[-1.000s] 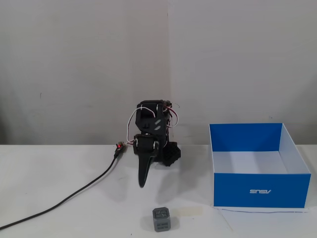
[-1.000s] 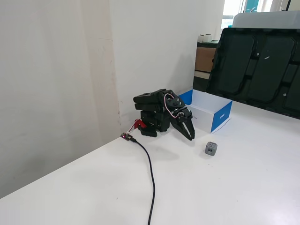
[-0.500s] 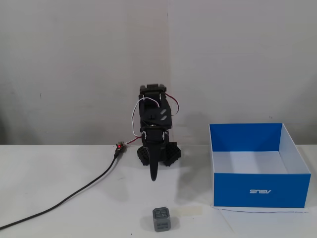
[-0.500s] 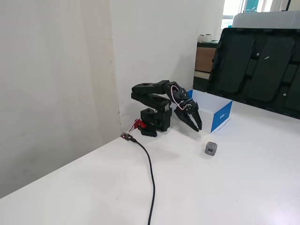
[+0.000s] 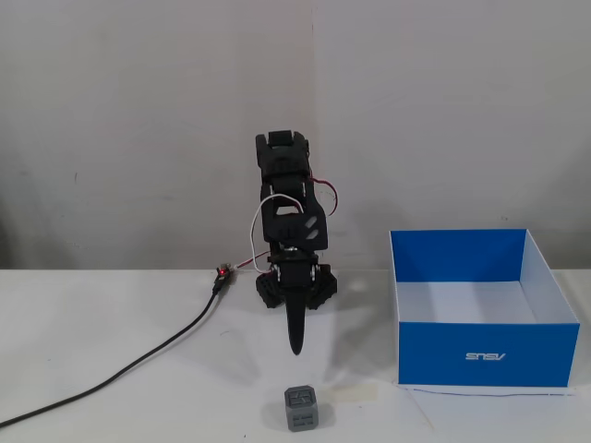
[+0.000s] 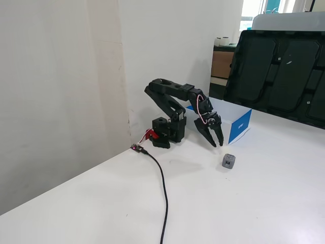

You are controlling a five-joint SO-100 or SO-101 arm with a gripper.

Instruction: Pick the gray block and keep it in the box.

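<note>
Arm has unfolded and reached forward since 0.5 s ago; black two-finger gripper (image 6: 217, 142) now hangs above the table, jaws narrowly apart, holding nothing. Small gray plastic cube (image 5: 301, 408) sits on the white table (image 5: 111, 341), below the gripper. Blue cardboard box (image 5: 487, 355) stands right, apart.

On the counter (image 5: 111, 314), the gray block (image 5: 302, 409) sits out front, the arm (image 5: 288, 231) rising behind it by the wall, its jaws hanging above and just behind the block. In the same fixed view the box (image 5: 483, 355) stands well to the block's right; a cable (image 5: 120, 373) trails off left.
</note>
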